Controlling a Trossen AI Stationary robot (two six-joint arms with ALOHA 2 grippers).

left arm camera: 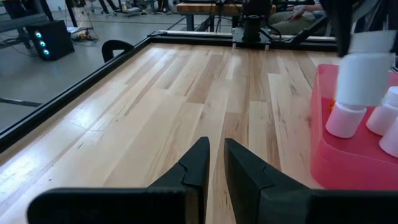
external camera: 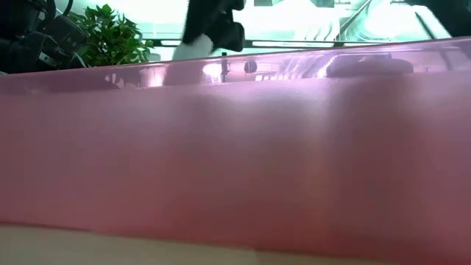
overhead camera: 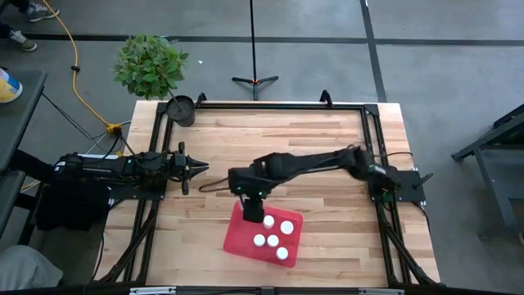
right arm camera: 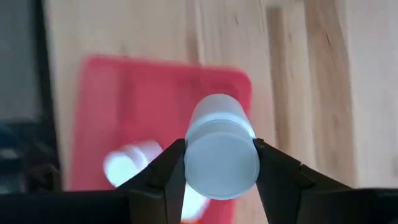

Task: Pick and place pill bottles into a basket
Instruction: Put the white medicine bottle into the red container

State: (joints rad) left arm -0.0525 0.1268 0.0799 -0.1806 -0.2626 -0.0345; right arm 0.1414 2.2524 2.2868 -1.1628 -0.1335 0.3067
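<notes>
Right hand point(right arm camera: 219, 163) clamped shut, left hand point(left arm camera: 214, 163) nearly closed

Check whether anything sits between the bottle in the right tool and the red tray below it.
Nothing visible does. The right tool holds a pill bottle over the tray corner; the other bottles stand farther along the tray.

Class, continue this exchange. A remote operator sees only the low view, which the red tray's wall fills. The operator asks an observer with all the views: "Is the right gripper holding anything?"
Observer: Yes. The right gripper is shut on a white-capped pill bottle.
Operator: Is it over the tray?
Observer: It hangs above one corner of the red tray.
Operator: How many are inside?
Observer: Five white caps show in the tray.
</notes>
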